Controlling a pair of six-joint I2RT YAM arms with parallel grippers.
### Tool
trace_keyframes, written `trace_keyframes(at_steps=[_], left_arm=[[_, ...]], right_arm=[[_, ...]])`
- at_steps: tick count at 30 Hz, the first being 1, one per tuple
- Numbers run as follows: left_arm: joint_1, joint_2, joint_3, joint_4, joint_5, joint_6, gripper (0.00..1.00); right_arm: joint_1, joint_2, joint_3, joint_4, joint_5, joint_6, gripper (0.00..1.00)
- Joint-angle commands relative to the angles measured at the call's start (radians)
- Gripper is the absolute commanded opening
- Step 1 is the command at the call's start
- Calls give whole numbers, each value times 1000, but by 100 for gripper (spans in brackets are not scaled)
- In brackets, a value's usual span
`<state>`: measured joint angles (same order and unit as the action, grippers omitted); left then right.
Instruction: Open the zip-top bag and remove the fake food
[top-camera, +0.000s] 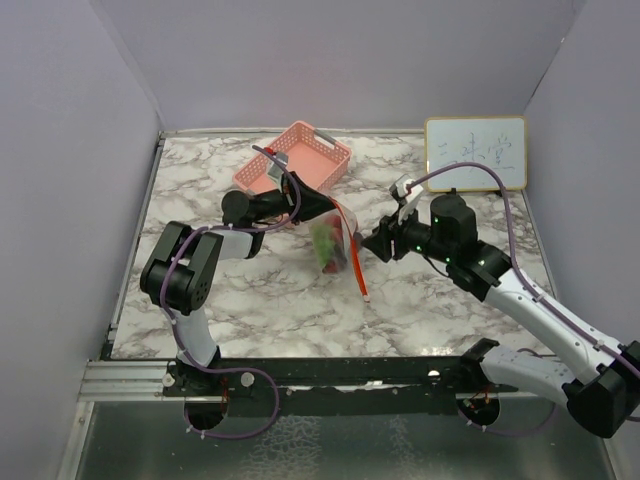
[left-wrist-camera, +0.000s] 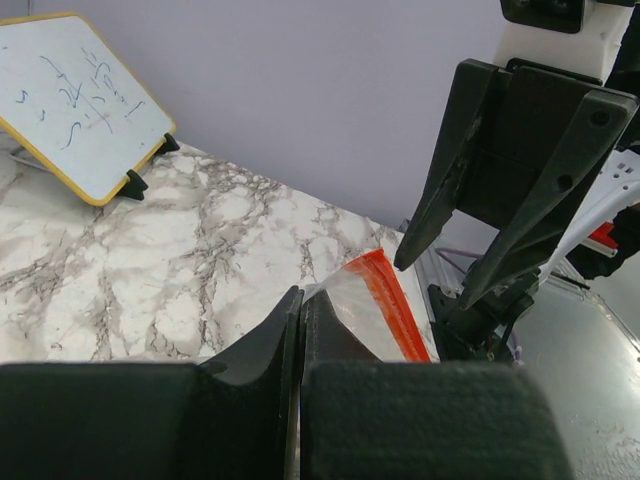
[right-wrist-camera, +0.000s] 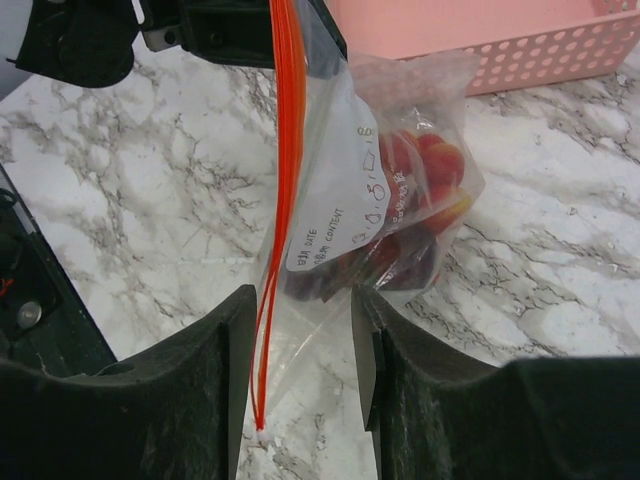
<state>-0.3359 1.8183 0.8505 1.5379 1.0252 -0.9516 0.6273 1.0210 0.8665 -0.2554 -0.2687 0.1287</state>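
The zip-top bag (top-camera: 338, 240) hangs above the marble table between my two arms, its red-orange zip strip (right-wrist-camera: 287, 150) running down one side. My left gripper (left-wrist-camera: 300, 302) is shut on the bag's upper corner, and clear plastic with the red strip (left-wrist-camera: 388, 300) sticks out past its fingertips. The fake food (right-wrist-camera: 425, 180), red and dark pieces, is bunched in the bag's belly behind a white label; green pieces (top-camera: 324, 242) show from above. My right gripper (right-wrist-camera: 305, 300) is open, with its fingers just short of the middle of the bag's red strip.
A pink mesh basket (top-camera: 295, 160) stands at the back of the table just behind the bag, also visible as the pink mesh basket (right-wrist-camera: 480, 40) in the right wrist view. A small whiteboard (top-camera: 475, 152) leans at the back right. Purple walls enclose the table.
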Motion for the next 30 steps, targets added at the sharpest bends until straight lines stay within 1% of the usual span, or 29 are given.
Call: trace_keyframes(at_steps=[1,6,9,14,18,21,23,25,27,30], left_arm=[[-8,6,5,235,6,-1,0],[-7,-9,7,235,0,-12,0],[-8,-17,7,235,-8,-17,0],[-8,-13,17,235,-10,-26,0],[-10,-18,24,235,-14,-34,0],[-11,-29,31,235,-16,-44,0],[-12,-40,31,235,-16,-51,0],[-12,-56,27,235,-14,-57,0],[-11,-75,23,234,-14,-58,0],[-11,-97,17,234,-13,-61,0]], right_arm=[[1,5,-13,87,-57,20,40],[1,22,-53,123,-96,46,33],[1,29,-80,156,-122,70,32],[2,41,-88,194,-166,96,33],[1,53,-87,202,-173,98,39],[2,68,-99,226,-177,103,38],[1,81,-105,253,-193,115,33],[2,98,-103,279,-204,126,25],[2,114,-95,293,-204,130,14],[1,123,-78,299,-195,129,4]])
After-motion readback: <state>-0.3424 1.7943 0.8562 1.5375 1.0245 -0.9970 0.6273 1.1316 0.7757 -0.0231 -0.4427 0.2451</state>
